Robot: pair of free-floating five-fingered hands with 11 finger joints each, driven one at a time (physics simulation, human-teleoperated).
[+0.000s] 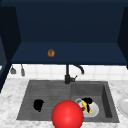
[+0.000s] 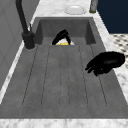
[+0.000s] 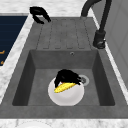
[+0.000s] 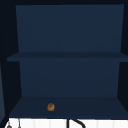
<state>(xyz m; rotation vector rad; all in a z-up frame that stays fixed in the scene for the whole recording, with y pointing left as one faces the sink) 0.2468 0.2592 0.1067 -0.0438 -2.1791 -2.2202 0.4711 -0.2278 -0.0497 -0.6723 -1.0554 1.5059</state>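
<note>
A: Right hand (image 3: 67,75)?
B: In the sink basin (image 3: 40,75), fingers curled round a yellow ear of corn (image 3: 64,87), over the white plate (image 3: 68,96) by the drain.
A: Left hand (image 2: 106,62)?
B: Above the drainboard (image 2: 62,75), near its front edge; fingers loosely curled, holding nothing.
A: Other stock?
B: Black faucet (image 1: 68,75) at the back edge; brown item (image 4: 51,107) on the cabinet shelf (image 4: 75,107).

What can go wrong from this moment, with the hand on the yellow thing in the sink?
The right hand curls over the yellow item on the white plate in the sink basin. Lifting might drag or tip the plate. If the grip slips, the item could roll toward the drain beside it. The left hand hovers over the drainboard.
</note>
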